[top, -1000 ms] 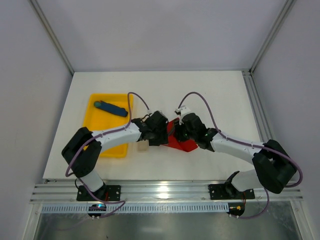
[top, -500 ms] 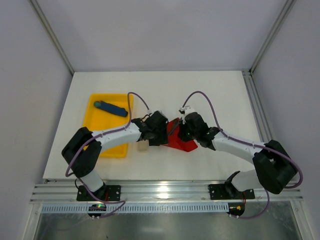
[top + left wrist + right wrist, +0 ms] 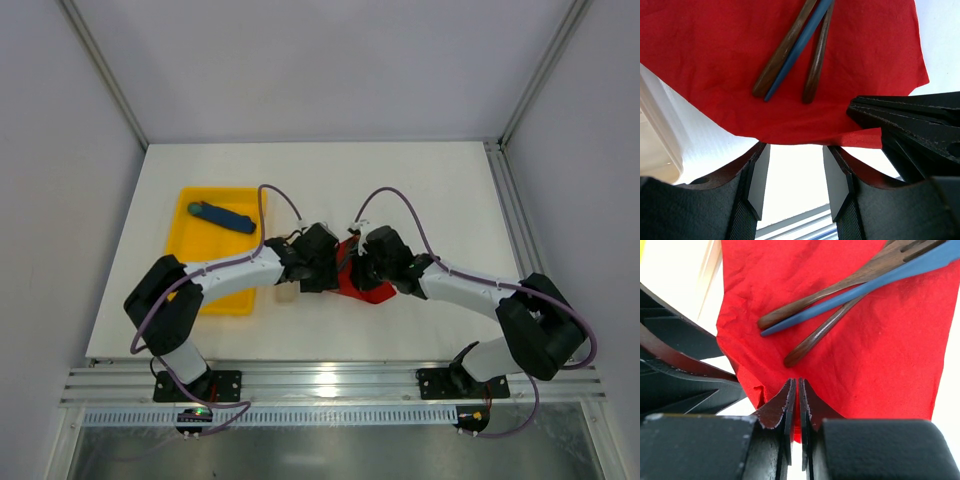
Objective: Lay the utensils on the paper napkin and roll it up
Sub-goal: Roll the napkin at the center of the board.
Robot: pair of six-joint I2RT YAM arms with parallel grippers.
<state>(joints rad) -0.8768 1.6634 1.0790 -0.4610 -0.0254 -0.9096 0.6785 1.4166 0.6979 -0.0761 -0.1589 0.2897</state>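
three utensils (image 3: 782, 52) lie bunched on the red napkin (image 3: 715, 50), two of brown wood with a blue one between them. the napkin lies mid-table, and your two grippers meet over it. your right gripper (image 3: 797, 382) has its jaws pressed almost together on the napkin's near edge, where the paper puckers a little. your left gripper (image 3: 795, 150) is open about halfway with nothing in it. its fingertips are just short of the napkin's edge, with bare table (image 3: 420, 190) showing between them.

the two grippers crowd each other, and the right fingers sit just beside the left ones. a pale cream piece (image 3: 285, 293) lies beside the left gripper. the yellow tray (image 3: 195, 240) beyond it holds a blue stick (image 3: 222, 215). behind the napkin the table is open. both arms reach inward, elbows bent and forearms low.
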